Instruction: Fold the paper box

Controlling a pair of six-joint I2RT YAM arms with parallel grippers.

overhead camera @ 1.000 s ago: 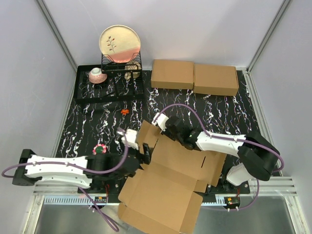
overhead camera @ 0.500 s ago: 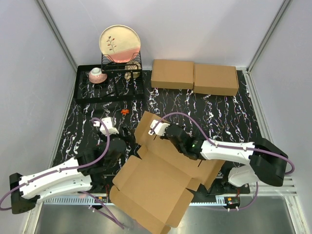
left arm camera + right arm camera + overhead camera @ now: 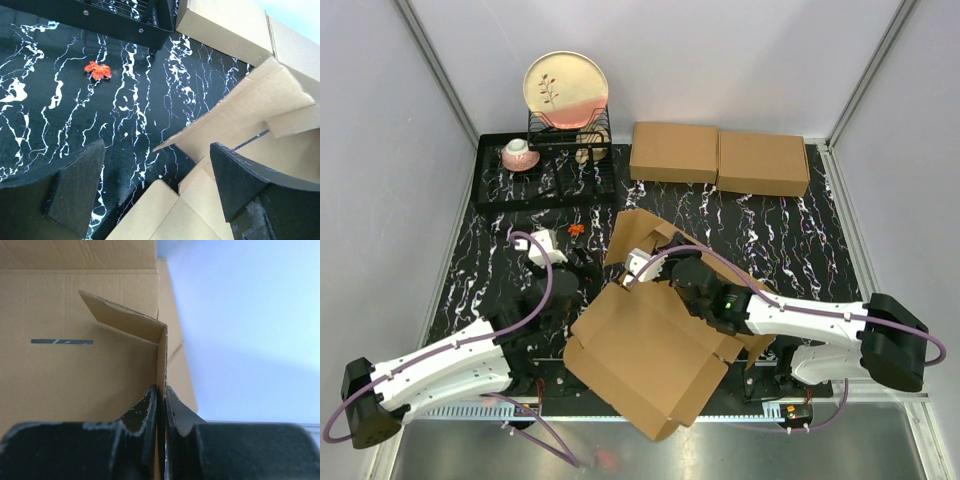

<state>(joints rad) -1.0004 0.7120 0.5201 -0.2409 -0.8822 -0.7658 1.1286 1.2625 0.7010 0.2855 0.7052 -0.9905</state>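
Centrally, paper box open, plate upright in rack

paper box rotated, far flap raised, left claw pulled away

Plain brown paper box; blk/wht marbled table.

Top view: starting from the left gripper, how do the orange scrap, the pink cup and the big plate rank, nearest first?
1. Orange scrap, just beyond the left gripper.
2. Pink cup, on the black tray, back left.
3. Plate, standing upright, farthest back.
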